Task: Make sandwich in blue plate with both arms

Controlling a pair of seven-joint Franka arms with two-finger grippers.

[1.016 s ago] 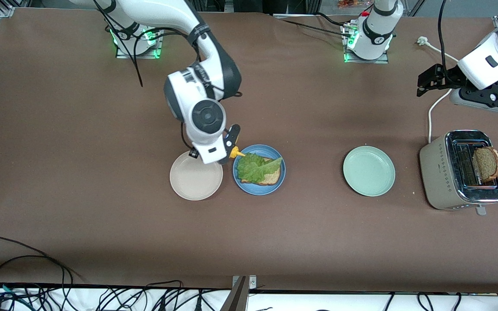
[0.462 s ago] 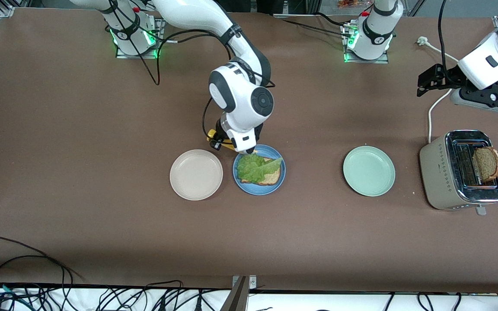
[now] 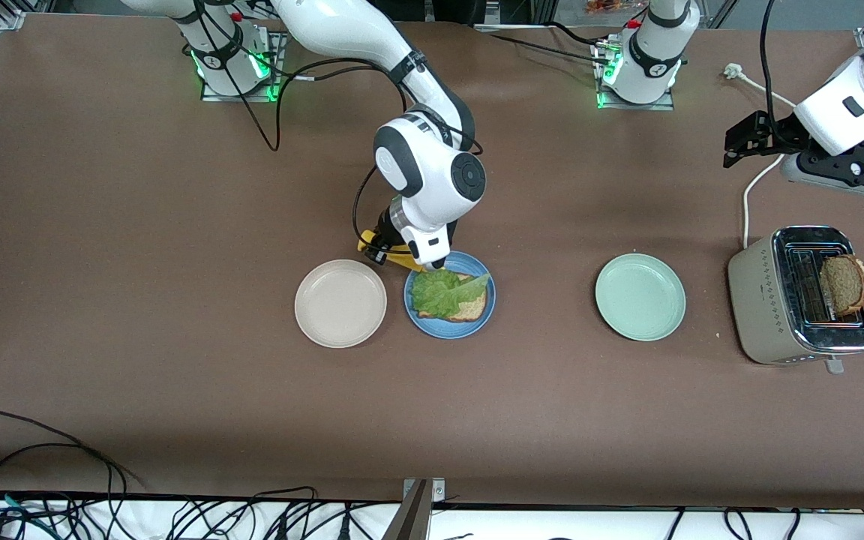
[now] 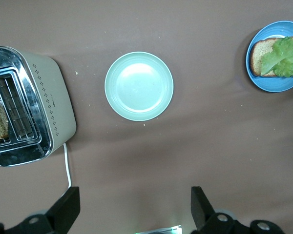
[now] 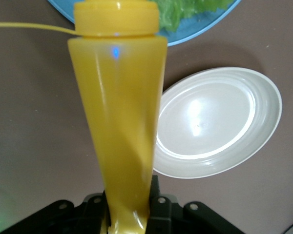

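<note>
Right gripper (image 3: 400, 259) fingers pinched the yellow bottle (image 5: 118, 117), nozzle over lettuce (image 3: 443, 291) and bread (image 3: 469, 306) on blue plate (image 3: 449, 328). Best to squeeze gently, nozzle centred. Left gripper (image 4: 132, 209) waited, fingers spread, above the toaster (image 3: 773, 300).

plate (image 3: 478, 323): round mid-blue, shallow rim, flat on table between beige and green plates | bread (image 3: 472, 307): one tan speckled slice flat in plate | lettuce (image 3: 441, 292): ruffled green leaf on that slice | second slice (image 3: 844, 284): upright in toaster slot
</note>
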